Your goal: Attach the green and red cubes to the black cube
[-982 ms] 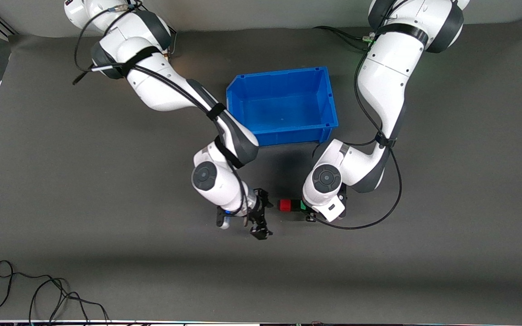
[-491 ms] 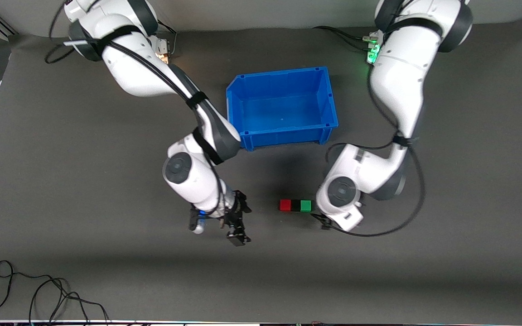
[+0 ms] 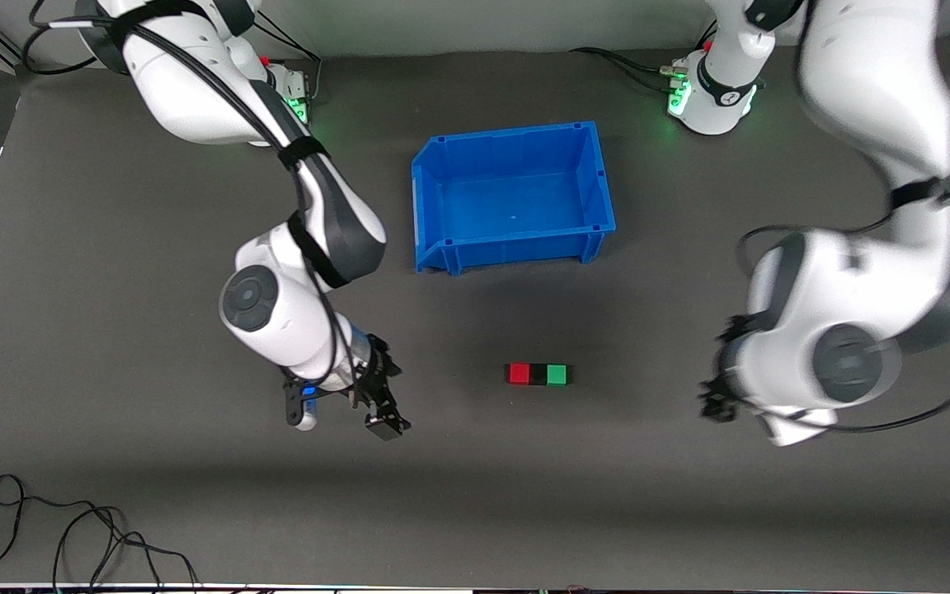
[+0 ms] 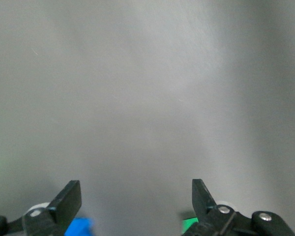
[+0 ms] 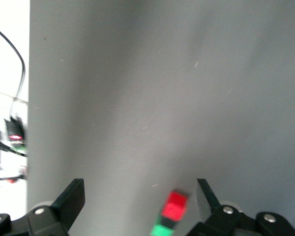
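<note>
Three cubes sit in one row on the worktop (image 3: 112, 511), faces touching as far as the front view shows: red cube (image 3: 519, 374) toward the right arm's end, black cube (image 3: 538, 374) in the middle, green cube (image 3: 557, 374) toward the left arm's end. Row lies nearer the front camera than the blue bin (image 3: 514, 194), well apart from it; long axis runs from one arm's end of the worktop to the other.

Right tool (image 3: 379, 408): released, fingers spread, nothing between them, over bare worktop off the red end. Its wrist view shows red and green faces of the row between the fingers, farther off.

Left tool (image 3: 718, 396): released, empty per its wrist view, over bare worktop off the green end.

Judgement: attachment looks done. Each tool stands off one end of the row's axis, neither clearly closer, so any further squeeze would come along that axis
</note>
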Controlling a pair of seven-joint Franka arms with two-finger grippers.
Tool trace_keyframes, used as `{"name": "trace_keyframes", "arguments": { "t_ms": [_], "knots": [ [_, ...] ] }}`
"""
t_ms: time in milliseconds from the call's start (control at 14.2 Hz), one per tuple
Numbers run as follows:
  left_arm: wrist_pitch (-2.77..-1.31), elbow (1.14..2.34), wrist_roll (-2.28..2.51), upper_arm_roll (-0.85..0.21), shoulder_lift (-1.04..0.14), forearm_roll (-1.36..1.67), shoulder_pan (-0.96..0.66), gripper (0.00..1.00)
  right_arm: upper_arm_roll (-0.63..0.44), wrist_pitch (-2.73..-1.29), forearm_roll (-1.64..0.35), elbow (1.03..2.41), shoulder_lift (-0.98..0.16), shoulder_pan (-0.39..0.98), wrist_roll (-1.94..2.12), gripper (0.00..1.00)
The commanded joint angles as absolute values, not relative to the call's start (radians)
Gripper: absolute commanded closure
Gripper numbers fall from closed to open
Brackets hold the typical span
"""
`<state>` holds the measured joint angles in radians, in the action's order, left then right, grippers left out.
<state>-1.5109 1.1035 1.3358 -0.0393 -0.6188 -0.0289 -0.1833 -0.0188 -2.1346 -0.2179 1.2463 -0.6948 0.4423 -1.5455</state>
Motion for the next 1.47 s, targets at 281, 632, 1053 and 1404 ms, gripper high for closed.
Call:
{"name": "trace_keyframes", "arguments": {
  "t_ms": [281,632,1053,1404],
  "knots": [
    [-1.275,1.129,0.766,-0.043,-0.381,-0.043,0.024,0.00,-0.021,-1.792,-0.135,1.426,-0.347,0.365,-1.189,0.00],
    [-1.270,1.134,0.664,-0.043,-0.301,-0.046,0.063,0.00,-0.020,-1.769,-0.034,1.644,-0.066,0.333,-0.927,0.00],
    [-1.279,1.176,0.349,-0.086,-0.273,-0.066,0.012,0.00,-0.008,-1.672,-0.014,1.689,0.103,0.148,-0.411,0.00],
    [-1.393,1.357,0.088,-0.077,-0.164,-0.074,0.041,0.00,-0.008,-1.548,-0.009,1.680,0.138,0.064,-0.193,0.00]
  ]
}}
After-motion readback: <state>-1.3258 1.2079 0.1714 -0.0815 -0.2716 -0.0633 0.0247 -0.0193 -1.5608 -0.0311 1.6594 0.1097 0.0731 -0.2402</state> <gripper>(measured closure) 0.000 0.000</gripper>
